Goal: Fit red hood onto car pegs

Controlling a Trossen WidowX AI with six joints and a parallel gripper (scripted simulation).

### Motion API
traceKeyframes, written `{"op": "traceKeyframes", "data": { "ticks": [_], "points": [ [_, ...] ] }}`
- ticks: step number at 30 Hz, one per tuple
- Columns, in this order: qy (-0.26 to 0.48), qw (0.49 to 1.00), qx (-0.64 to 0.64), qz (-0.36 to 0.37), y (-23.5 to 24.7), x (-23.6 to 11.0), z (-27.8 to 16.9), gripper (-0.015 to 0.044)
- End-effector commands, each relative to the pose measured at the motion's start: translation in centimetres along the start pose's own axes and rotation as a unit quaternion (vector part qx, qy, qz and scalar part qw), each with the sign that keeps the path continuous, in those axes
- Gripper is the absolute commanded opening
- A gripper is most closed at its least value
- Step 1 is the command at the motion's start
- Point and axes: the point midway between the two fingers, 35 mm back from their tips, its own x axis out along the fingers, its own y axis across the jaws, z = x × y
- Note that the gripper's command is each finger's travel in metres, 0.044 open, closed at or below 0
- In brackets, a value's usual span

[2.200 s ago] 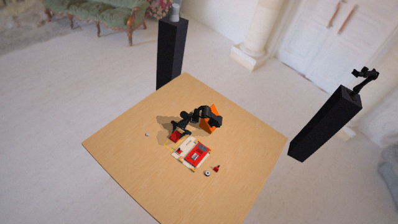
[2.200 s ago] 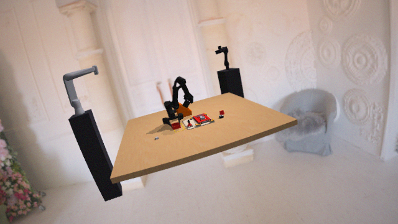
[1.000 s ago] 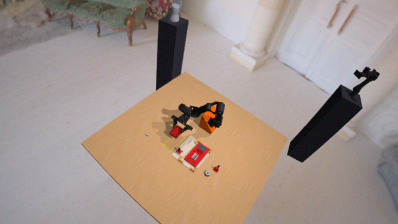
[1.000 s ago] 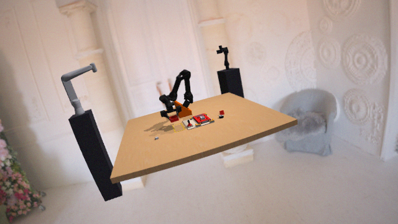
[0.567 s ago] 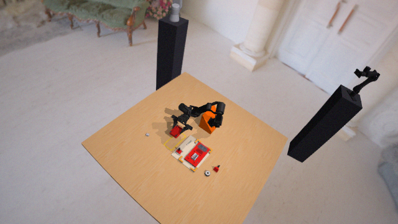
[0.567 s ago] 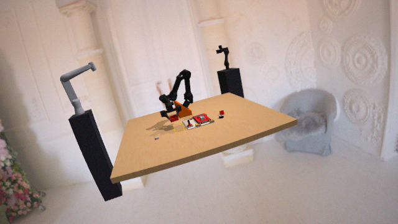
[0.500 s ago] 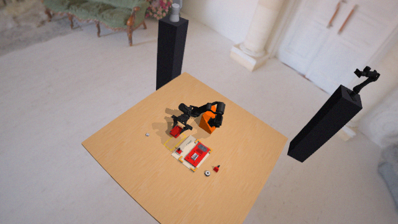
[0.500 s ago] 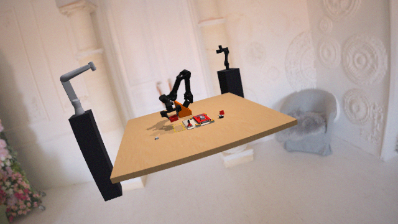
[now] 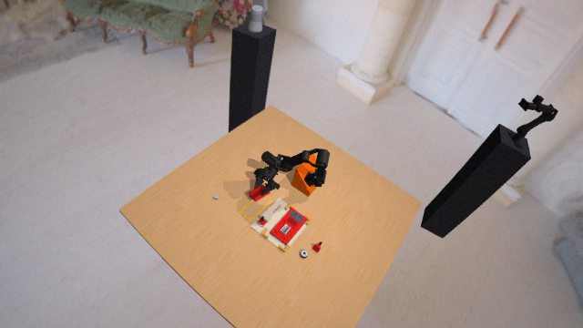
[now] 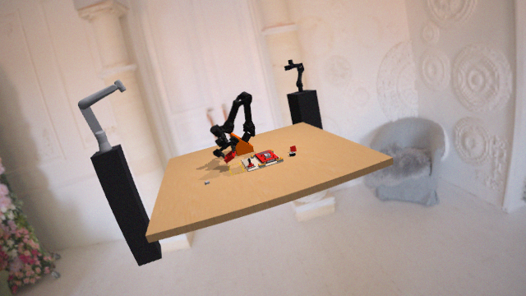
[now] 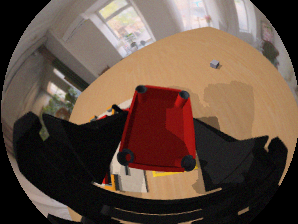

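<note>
The gripper (image 9: 261, 189) grips the hood (image 9: 258, 192), lifted off the table (image 9: 355, 219) over the yellow outline (image 9: 255, 209). Near the middle of the table lies the jig (image 9: 273, 214) — a small red knob (image 9: 261, 221) stands at its nearer end, just beside the chassis (image 9: 289, 225). Beyond the jig sit a wheel (image 9: 303, 253) and a red part (image 9: 317, 247); a grey bit (image 9: 216, 197) lies well apart toward the left corner.

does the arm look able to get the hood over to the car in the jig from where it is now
Probably yes. The gripper is shut on the hood, lifted off the table, and the car sits close by with nothing visible between them. Whether the corner holes line up with the pegs cannot be told.
</note>
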Motion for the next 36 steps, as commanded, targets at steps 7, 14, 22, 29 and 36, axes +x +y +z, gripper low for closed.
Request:
{"op": "traceKeyframes", "data": {
  "ticks": [7,14,22,29,36],
  "points": [
    [0.0,0.986,0.168,0.003,0.07,0.01,-0.04,0.0],
    [0.001,0.96,0.279,0.003,0.07,0.01,-0.04,0.0],
    [0.001,0.915,0.404,0.003,0.06,0.01,-0.04,0.0],
    [0.002,0.862,0.506,0.003,0.06,0.01,-0.04,0.0],
    [0.002,0.798,0.602,0.003,0.06,0.01,-0.04,0.0]
  ]
}}
